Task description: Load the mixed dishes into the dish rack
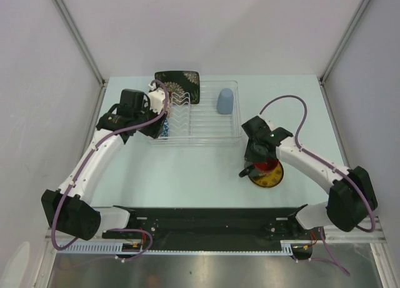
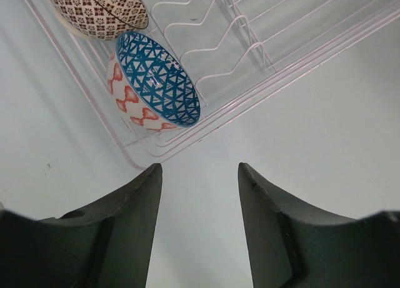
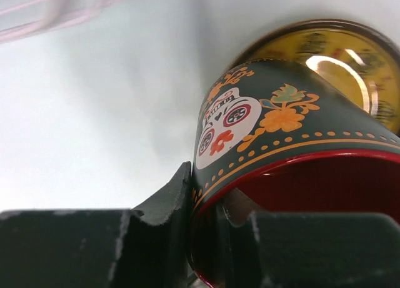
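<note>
**Right gripper pinches the mug rim over the yellow saucer; left gripper waits open at the rack corner**

From above, the dish rack (image 1: 206,122) lies toward 12 o'clock on the table (image 1: 181,175). A black plate (image 1: 178,85) leans at the rack's 11 o'clock corner. A blue cup (image 1: 225,102) stands inside the rack toward 1 o'clock.

The left gripper (image 2: 199,172) hangs at the rack's 9 o'clock end, just outside its near corner. Its fingers (image 2: 134,225) are spread fairly wide and hold nothing; only bare table shows between them. The left wrist camera shows two bowls at that end of the rack. A blue-patterned bowl (image 2: 156,82), red and white outside, is tipped on edge against the wire dividers. At its 11 o'clock is a lattice bowl (image 2: 100,10), also in the rack.

The right gripper (image 3: 209,188) is at 4 o'clock from the rack, close to its near right corner. Its fingers are drawn narrow on the wall of the mug (image 3: 275,135), one outside the rim and one inside the red interior. The mug is dark, with a skull and orange flowers, and is tilted toward the wrist camera. The yellow saucer (image 3: 340,57) lies on the table right behind it. The mug appears to sit over the saucer's 9 o'clock edge, but whether it touches the saucer cannot be told.
</note>
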`<state>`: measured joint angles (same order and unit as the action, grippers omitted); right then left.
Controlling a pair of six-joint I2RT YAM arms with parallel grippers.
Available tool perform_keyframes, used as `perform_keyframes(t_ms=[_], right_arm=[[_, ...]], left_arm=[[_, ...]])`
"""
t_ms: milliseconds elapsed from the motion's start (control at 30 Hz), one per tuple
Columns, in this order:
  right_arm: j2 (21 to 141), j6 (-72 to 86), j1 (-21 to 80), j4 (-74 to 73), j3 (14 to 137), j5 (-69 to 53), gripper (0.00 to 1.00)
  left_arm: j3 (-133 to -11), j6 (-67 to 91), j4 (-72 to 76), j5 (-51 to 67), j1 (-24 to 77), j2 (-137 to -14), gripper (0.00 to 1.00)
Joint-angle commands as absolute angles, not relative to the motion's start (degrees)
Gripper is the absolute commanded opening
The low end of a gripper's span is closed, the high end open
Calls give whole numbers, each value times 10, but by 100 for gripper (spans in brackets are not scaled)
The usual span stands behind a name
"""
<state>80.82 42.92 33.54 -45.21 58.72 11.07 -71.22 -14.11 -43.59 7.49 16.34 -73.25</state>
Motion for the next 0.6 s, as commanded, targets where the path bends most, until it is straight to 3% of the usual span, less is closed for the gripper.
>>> perform_keyframes(t_ms=[0, 200, 300, 400, 567], right_arm=[[704, 418, 373, -405, 616, 122, 0], [577, 320, 447, -282, 621, 150, 0], [524, 231, 486, -117, 581, 148, 0], [510, 166, 489, 162, 512, 96, 0], [600, 209, 436, 446, 487, 6, 0]], left_arm=[[-717, -147, -419, 73, 163, -716, 57], [-749, -128, -426, 83, 162, -722, 57], [-808, -94, -461, 119, 163, -737, 57], [-887, -56, -511, 195, 162, -760, 57], [-1025, -4, -573, 355, 162, -822, 59]])
